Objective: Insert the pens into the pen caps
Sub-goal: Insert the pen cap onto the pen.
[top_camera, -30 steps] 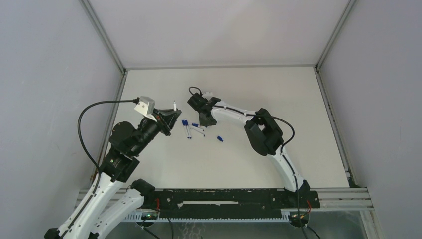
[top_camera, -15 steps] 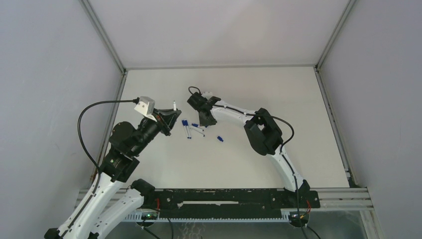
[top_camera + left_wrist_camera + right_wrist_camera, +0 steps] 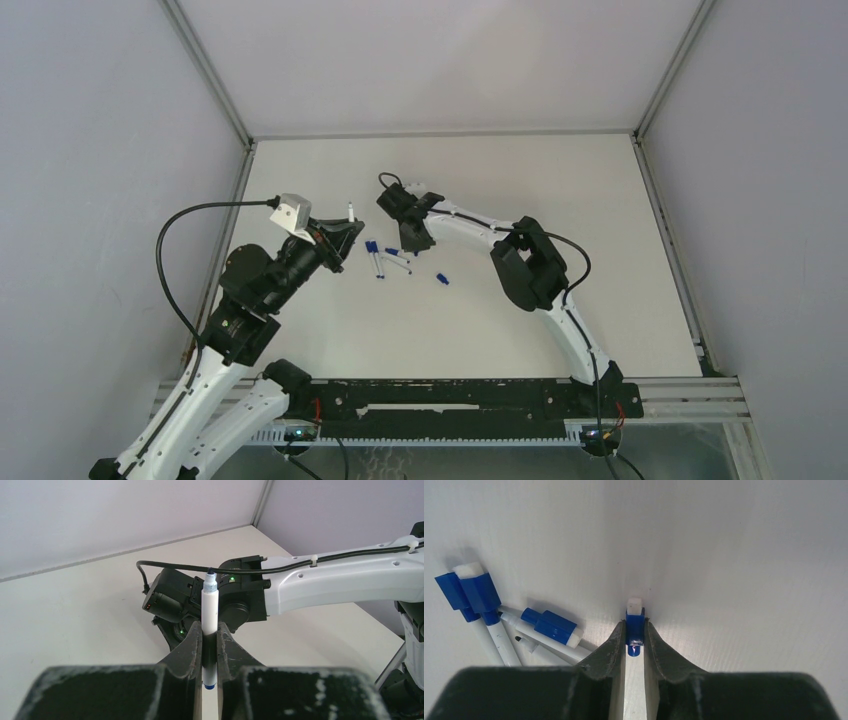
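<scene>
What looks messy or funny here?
Nothing is broken or spilled. The loose pens lie overlapping in a bunch, one blue cap sits alone, and the left gripper holds a bare-tipped pen. The right gripper pinches another cap.

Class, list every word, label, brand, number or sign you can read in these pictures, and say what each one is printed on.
None: no view shows readable text.
The pen in the left hand has a plain white barrel.
The pen cap in the right hand is plain blue.
The loose pens on the table show no print.
The right arm's casing carries no legible mark, only small green lights.
</scene>
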